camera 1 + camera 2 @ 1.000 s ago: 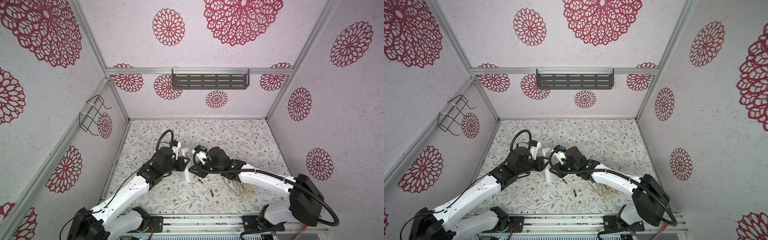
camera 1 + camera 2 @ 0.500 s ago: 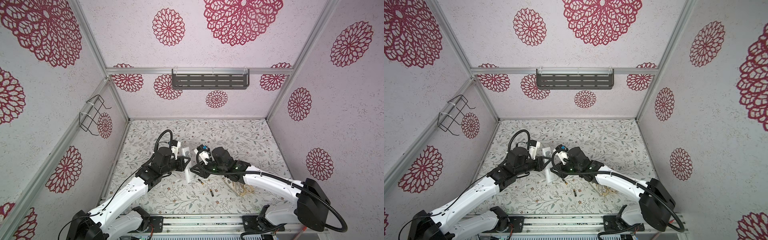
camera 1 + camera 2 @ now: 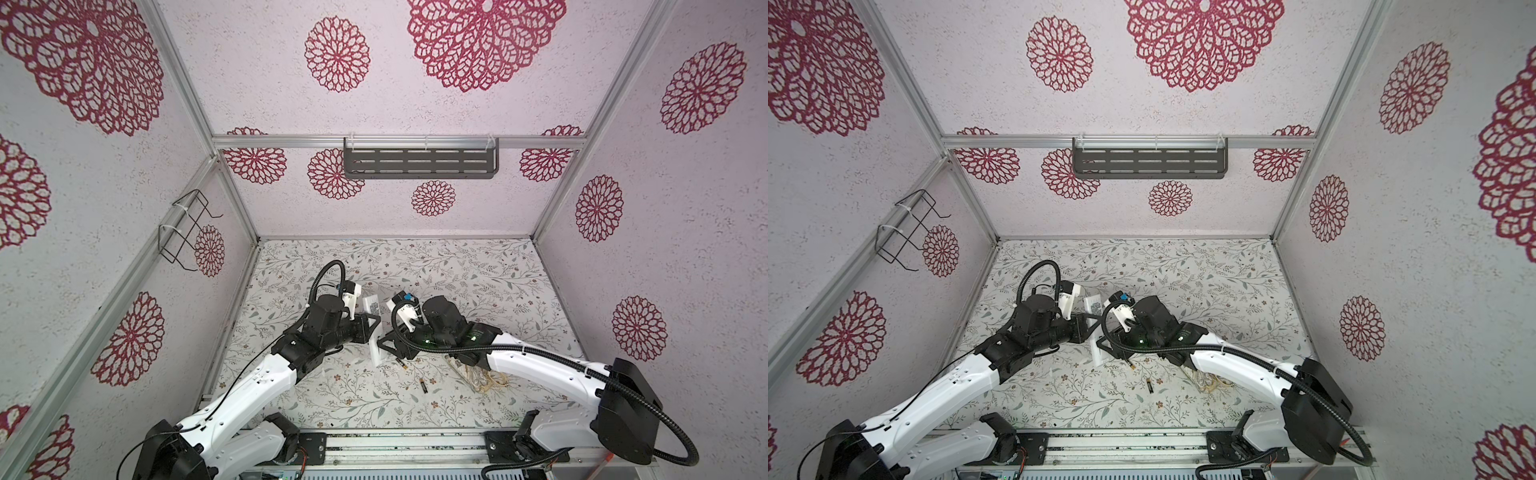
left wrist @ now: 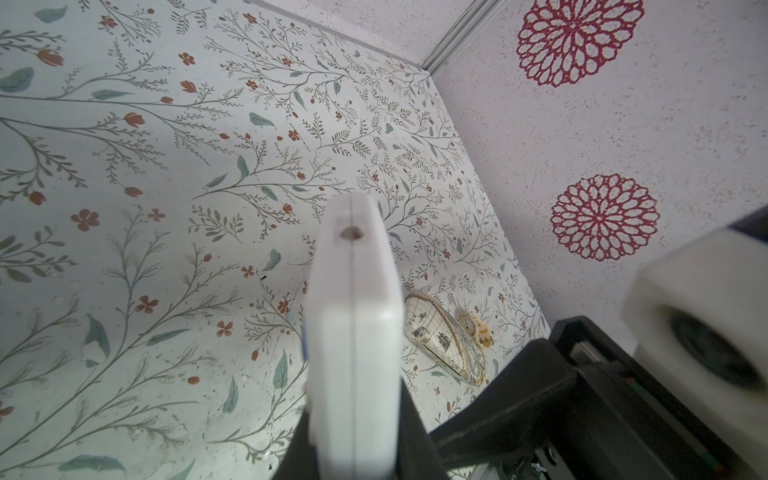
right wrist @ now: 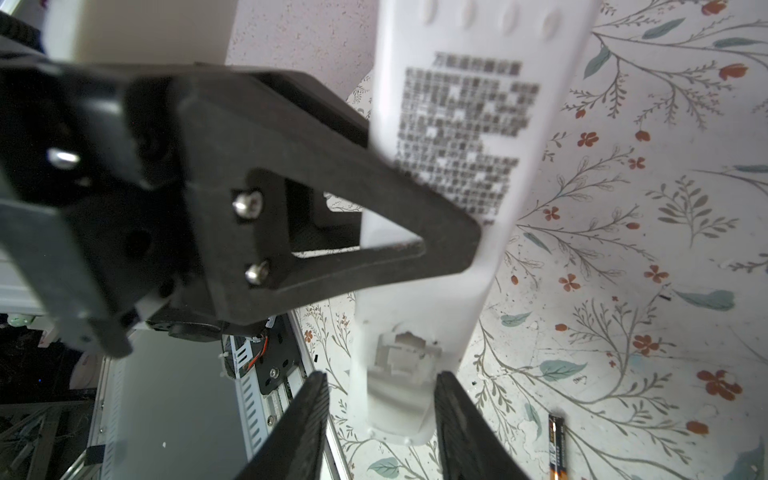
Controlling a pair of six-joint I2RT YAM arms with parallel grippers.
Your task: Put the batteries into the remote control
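Right wrist: remote control [image 5: 415, 311] end btwn parted jaws of right gripper [image 5: 380, 386].

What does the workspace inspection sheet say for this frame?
Surface: floral tabletop, nothing spilled seen.
Job's things: remote control gripped mid-length, code sticker showing; both batteries loose on the tabletop.
Clutter: pouch with pale cords, partly under the right arm.
Grippers: left gripper shut on remote control; right gripper open, straddling its lower end.
Cables: black hoses along both arms, clear of the things.
Surroundings: grey shelf and wire rack on the walls.
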